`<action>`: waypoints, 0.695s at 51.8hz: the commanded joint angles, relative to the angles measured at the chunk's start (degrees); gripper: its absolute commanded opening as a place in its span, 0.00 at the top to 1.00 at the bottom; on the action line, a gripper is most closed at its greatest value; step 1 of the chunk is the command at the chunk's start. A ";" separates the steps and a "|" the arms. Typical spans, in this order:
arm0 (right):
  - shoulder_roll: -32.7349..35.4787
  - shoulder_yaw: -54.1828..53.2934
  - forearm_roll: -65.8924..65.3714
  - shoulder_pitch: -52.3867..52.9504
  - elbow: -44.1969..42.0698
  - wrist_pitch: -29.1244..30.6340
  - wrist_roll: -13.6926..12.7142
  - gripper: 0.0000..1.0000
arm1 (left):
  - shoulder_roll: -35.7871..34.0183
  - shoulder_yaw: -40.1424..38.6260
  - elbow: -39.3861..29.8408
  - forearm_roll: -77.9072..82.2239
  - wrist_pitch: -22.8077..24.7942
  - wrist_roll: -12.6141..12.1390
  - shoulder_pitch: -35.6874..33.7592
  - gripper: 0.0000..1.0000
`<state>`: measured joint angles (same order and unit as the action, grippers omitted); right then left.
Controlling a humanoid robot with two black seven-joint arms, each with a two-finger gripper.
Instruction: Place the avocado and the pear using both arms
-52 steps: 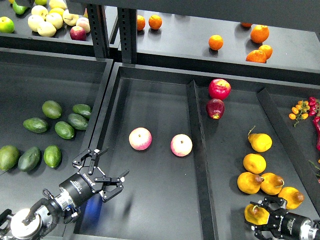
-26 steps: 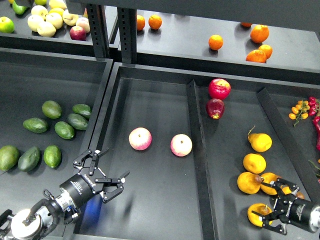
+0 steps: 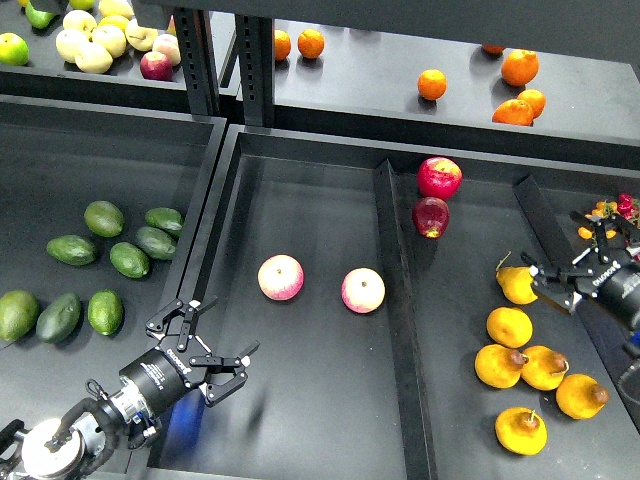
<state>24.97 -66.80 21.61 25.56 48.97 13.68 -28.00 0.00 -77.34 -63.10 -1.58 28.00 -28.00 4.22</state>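
The avocado (image 3: 105, 312), small and bright green, lies in the left bin among darker avocados. My left gripper (image 3: 229, 324) is open and empty, over the divider to the right of the avocado and clear of it. The pear (image 3: 520, 430), orange-yellow with a brown stem and a dark blemish, lies at the front of the right bin, with nothing holding it. My right gripper (image 3: 568, 252) is open and empty at the far right, beside the rearmost yellow pear (image 3: 518, 285) and well behind the task pear.
Several darker avocados (image 3: 129, 260) lie in the left bin. Two pink apples (image 3: 281, 277) sit in the middle bin and two red apples (image 3: 438, 178) at the back of the right bin. Other yellow pears (image 3: 508, 327) lie in the right bin. Oranges (image 3: 431, 85) and pale fruit sit on the upper shelf.
My right gripper has let go of the pear, which now lies at the front of the right bin, and has moved back and up to the right. The left arm has not moved.
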 commanded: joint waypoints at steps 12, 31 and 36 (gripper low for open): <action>-20.30 -16.34 -0.07 -1.65 -0.27 -6.48 0.00 0.01 | 0.00 0.08 -0.01 0.00 0.00 0.00 0.52 0.01; -24.97 -16.96 -0.34 -10.62 4.82 1.78 0.00 0.00 | 0.00 0.43 0.61 -0.61 0.00 0.00 0.52 0.01; -24.97 -15.74 -0.43 -13.24 4.91 9.83 0.00 0.01 | 0.00 1.48 3.06 -3.41 0.00 0.00 0.52 0.01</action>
<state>0.01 -83.42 21.30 14.61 53.67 16.68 -27.99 0.00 -76.73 -62.06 -2.56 28.00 -28.00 4.79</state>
